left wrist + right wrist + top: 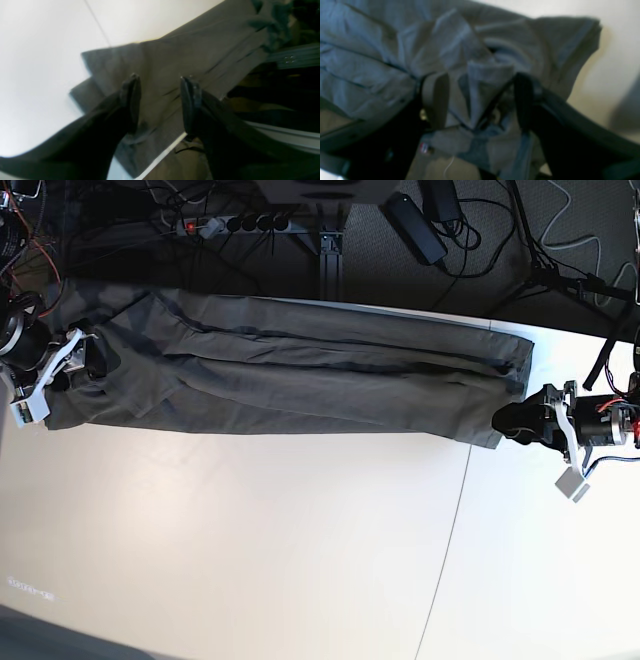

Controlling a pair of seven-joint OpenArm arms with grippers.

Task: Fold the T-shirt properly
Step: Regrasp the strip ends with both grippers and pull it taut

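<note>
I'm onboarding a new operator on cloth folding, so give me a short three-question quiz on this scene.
1. True or false: the dark grey-olive cotton T-shirt lies as a long band along the white table's far edge.
2. The left gripper's jaws are: A) apart B) clamped on cloth.
3. In the base view, which gripper is at the band's left end?

Key: 1 true; 2 A; 3 the right gripper.

The T-shirt is dark grey-olive, folded lengthwise into a long narrow band. It lies flat along the far edge of the white worktop, lightly creased, one end bunched and rumpled, the other squared off.
</note>
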